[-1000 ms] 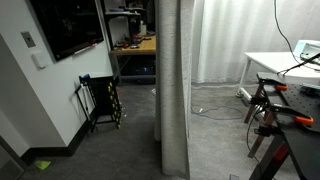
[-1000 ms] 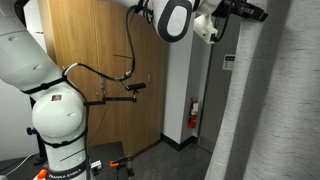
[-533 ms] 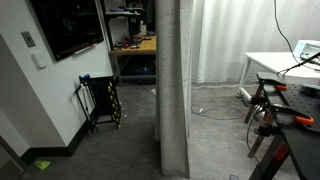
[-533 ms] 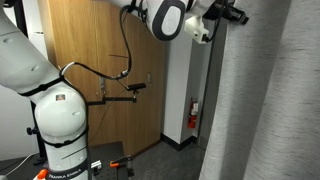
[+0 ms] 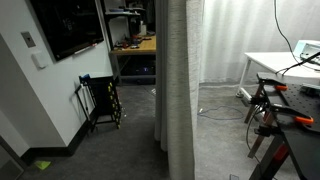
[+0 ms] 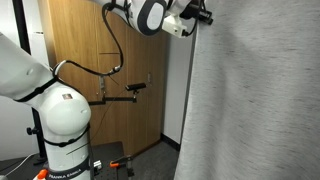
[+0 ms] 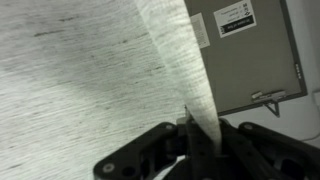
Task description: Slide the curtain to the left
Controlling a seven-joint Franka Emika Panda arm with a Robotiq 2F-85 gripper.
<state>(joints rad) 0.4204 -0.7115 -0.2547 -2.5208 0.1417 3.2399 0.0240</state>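
Observation:
The curtain (image 5: pixel 178 90) is a tall grey-beige ribbed fabric hanging to the floor in vertical folds. In an exterior view it fills the right side (image 6: pixel 260 100). My gripper (image 6: pixel 200 17) is high up at the curtain's leading edge. In the wrist view the gripper (image 7: pixel 197 140) is shut on a fold of the curtain's edge (image 7: pixel 170 50), which runs down between the black fingers (image 7: pixel 150 150). The rest of the fabric fills the left of that view.
A thin white sheer curtain (image 5: pixel 225 40) hangs behind. A white table (image 5: pixel 285 65) and clamps (image 5: pixel 275 105) stand at the right. A black rack (image 5: pixel 100 100), a shelf and a wall screen (image 5: pixel 65 25) are at the left. The robot base (image 6: pixel 60 120) stands before a wooden door (image 6: pixel 110 70).
My gripper has moved left with the curtain's edge in it. The curtain now covers more of the exterior view beside the robot and has widened in the room view.

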